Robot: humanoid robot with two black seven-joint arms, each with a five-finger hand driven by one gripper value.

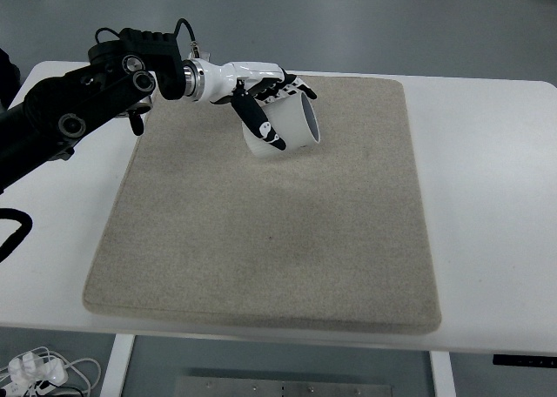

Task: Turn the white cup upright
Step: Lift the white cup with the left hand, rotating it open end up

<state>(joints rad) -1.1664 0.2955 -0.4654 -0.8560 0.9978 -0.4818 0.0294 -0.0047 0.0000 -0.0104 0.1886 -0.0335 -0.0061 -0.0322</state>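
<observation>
White cup [283,125] held tilted, mouth toward 3 o'clock, at the beige mat's [261,240] 12 o'clock edge, gripped by the left hand [265,101]; rotation is best finished before fingers are released.

A mat [270,240] is laid flat on the desk [487,240], with bare desk left around it on every side. The cup [283,125] is found at the mat's far edge, about at the centre — tilted, its mouth turned rightward. The left hand [265,97] is wrapped over it, its arm brought in from the far left.
</observation>
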